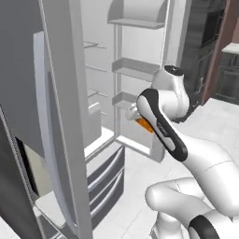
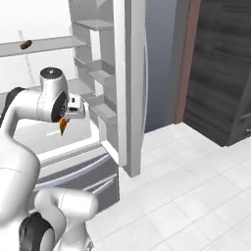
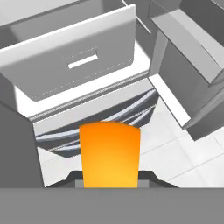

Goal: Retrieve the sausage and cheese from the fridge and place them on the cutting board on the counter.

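In the hand view, nearest the camera, the cheese (image 3: 110, 154) stands as a bright orange slab rising from between the dark fingertips (image 3: 72, 177) at six o'clock. The hand (image 3: 109, 178) is clamped narrowly on the wedge, a fingertip at each side of its base. Beyond the cheese lie the fridge's grey bottom drawers (image 3: 100, 118), then the white interior with a white bin (image 3: 74, 57) toward twelve o'clock, and pale floor tiles (image 3: 175, 148) at four o'clock.

From the left base view, the white arm bends up from the lower right, and an orange sliver of the cheese (image 1: 144, 125) shows just at nine o'clock of the dark-banded forearm, in front of the open fridge (image 1: 60, 116) and level with the lower door shelves (image 1: 135, 70).

From the right base view, the hand (image 2: 62, 128) points downward with the cheese (image 2: 62, 125) hanging as a small orange tip beneath it, above the white lower ledge of the fridge interior. Farther back, at eleven o'clock, the sausage (image 2: 25, 44) lies on a grey upper shelf (image 2: 49, 45), well apart from the hand.
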Available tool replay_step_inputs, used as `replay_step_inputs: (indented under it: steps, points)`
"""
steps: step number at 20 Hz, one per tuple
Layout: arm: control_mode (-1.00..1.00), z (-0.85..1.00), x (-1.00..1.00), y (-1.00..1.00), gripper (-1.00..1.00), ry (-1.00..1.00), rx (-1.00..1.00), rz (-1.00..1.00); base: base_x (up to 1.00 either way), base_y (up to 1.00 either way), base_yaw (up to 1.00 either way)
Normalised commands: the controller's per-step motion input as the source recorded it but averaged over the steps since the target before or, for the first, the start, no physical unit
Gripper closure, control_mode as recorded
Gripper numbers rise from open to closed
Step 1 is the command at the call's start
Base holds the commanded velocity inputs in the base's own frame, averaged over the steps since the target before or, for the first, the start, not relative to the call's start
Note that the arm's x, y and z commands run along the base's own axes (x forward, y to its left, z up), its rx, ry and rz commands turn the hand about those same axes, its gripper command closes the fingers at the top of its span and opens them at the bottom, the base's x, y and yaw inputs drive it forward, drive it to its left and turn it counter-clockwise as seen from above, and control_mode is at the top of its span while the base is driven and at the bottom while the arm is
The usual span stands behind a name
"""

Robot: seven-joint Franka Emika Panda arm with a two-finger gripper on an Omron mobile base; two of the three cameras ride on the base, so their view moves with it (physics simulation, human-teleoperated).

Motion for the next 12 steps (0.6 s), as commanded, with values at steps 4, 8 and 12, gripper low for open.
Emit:
replay_step_inputs:
  steps: [4,8,12]
  points:
    - [1.0,0.0,0.0,0.0,1.0,0.0,0.0,0.0,0.07,-0.29,-0.55]
    - [1.0,0.0,0.0,0.0,1.0,0.0,0.0,0.0,0.02,-0.36,-0.54]
    - [1.0,0.0,0.0,0.0,1.0,0.0,0.0,0.0,0.32,-0.3,-0.56]
